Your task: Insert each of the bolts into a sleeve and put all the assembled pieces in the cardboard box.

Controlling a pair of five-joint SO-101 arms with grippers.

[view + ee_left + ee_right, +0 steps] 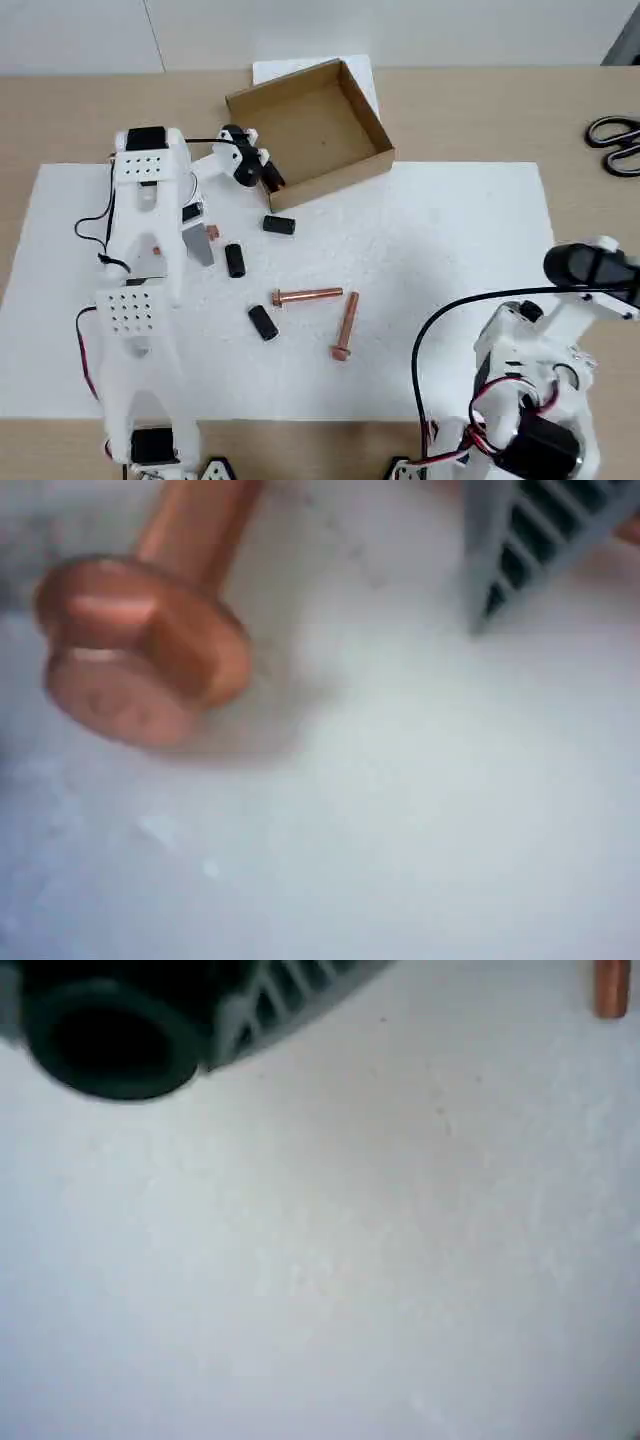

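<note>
Two copper bolts lie on the white foam mat. A third bolt lies lengthwise between the jaws of my open left gripper, its head by the grey finger. Three black sleeves lie loose between that gripper and the bolts. My right gripper, raised at the mat's right edge, is shut on another black sleeve, open end toward the camera. The cardboard box stands at the back with a black sleeve in it.
Scissors lie on the bare table at the far right. A white sheet pokes out behind the box. The left arm's black wrist part hangs close to the box's near corner. The mat to the right of the loose bolts is free.
</note>
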